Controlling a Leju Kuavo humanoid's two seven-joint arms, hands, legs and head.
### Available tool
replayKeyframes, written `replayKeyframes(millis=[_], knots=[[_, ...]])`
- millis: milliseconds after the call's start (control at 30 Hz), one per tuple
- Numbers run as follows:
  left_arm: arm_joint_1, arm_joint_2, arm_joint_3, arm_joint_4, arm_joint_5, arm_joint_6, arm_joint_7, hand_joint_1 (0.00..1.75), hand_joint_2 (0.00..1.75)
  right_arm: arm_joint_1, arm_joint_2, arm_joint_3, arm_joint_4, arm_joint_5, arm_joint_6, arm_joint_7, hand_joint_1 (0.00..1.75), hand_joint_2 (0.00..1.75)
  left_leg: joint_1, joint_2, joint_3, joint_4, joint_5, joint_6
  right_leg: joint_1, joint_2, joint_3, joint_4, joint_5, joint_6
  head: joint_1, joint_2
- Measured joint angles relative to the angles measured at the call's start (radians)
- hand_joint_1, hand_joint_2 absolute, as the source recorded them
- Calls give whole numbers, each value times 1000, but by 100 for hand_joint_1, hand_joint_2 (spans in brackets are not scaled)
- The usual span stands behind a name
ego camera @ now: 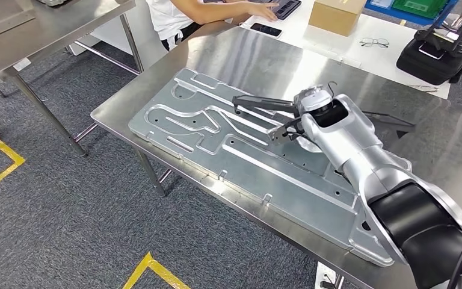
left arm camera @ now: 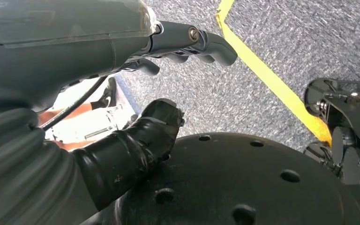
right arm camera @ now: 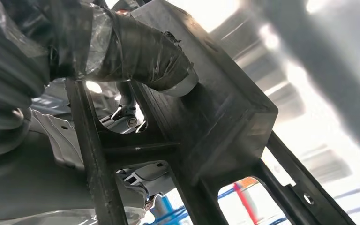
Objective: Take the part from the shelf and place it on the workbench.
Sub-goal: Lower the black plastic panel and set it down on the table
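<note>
The right hand's [ego camera: 304, 117] fingers [right arm camera: 140, 51] are wrapped around a black frame-like part [ego camera: 264, 103], the thick taped thumb pressed against one of its flat bars in the right wrist view, with other fingers glimpsed through the part's openings. In the head view the part sticks out from the hand over the middle of the steel tabletop [ego camera: 451, 150], held just above a large machined aluminium plate [ego camera: 216, 150] that lies flat across it; whether part and plate touch cannot be told. The silver right arm [ego camera: 361, 156] reaches in from the lower right. The left hand [left arm camera: 178, 44] hangs above grey carpet [left arm camera: 272, 28] crossed by a yellow line [left arm camera: 267, 77], open and empty, its fingers nearly straight. At the tabletop's far edge a person [ego camera: 174, 15] sits, near a cardboard box [ego camera: 335, 13], a phone [ego camera: 266, 29] and a pair of glasses [ego camera: 374, 43].
</note>
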Motion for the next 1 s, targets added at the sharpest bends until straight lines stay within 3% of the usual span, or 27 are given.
replayKeyframes(millis=[100, 267, 400, 667, 867, 1000], knots=[[0, 2, 0, 0, 2, -14, -2, 0, 175, 3, 6, -3, 10, -3, 19, -12, 0, 0, 0, 0, 0, 0, 0, 0, 0, 0, 0, 0, 0, 0, 0, 0], [-1, 4, 0, -1, 5, -20, 3, 0, 175, 3, 18, -5, 22, -7, 35, -7, 0, 0, 0, 0, 0, 0, 0, 0, 0, 0, 0, 0, 0, 0, 0, 0], [0, 4, 0, -2, 29, -16, 11, 0, 0, 4, 26, -9, 34, -14, 24, 7, 0, 0, 0, 0, 0, 0, 0, 0, 0, 0, 1, 0, 0, 0, 0, 0], [-1, 4, 1, -2, 47, -10, 19, 0, 0, 8, 68, -67, 76, -54, -1, 85, 0, 0, 0, 0, 1, 0, 0, 0, 0, 0, 1, 0, 0, 1, 0, 0], [-4, -1, 5, -4, 67, 21, 23, 0, 0, 9, 142, -174, 89, -127, -125, 256, 0, 0, -2, 1, -1, 3, -1, 1, -2, 2, 0, -1, 2, 2, 0, 0], [-7, -11, 6, -4, 71, 44, 61, 0, 0, 12, 190, -266, -8, -162, -235, 379, 0, 0, -4, 2, -3, 7, -2, 3, -3, 1, -1, 0, 3, 3, 0, 0]])
